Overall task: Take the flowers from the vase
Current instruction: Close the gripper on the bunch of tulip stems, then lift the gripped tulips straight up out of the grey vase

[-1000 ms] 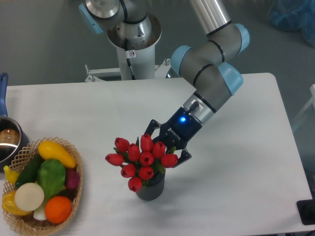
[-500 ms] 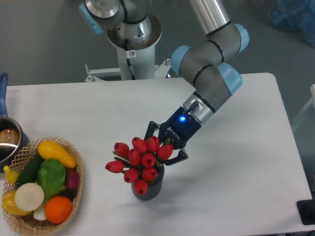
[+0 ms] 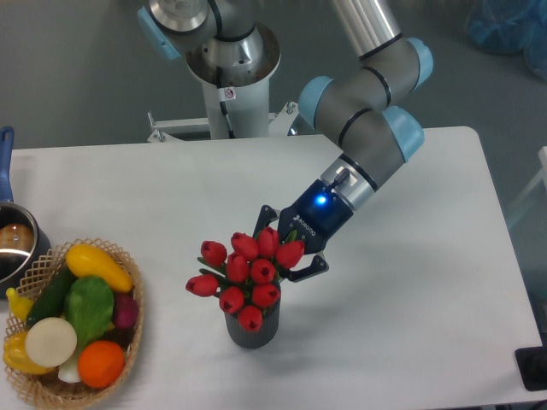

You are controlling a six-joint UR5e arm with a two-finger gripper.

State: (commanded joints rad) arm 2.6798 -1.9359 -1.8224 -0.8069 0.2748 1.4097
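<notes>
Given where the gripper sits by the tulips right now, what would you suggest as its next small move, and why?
Probably a short lift straight up. The gripper reaches into the back of the flowers, only its fingertips partly hidden behind the buds, and the stems still sit in the vase. Whether the grip is firm I cannot tell, so lift slowly and watch that the vase stays down.

White table, three things resting on it.
The white rectangular table [image 3: 171, 192] carries a dark grey ribbed cylindrical vase [image 3: 251, 331] near its front edge, a round wicker basket [image 3: 130, 340] at front left, and a steel pot [image 3: 14, 248] just behind that.
</notes>
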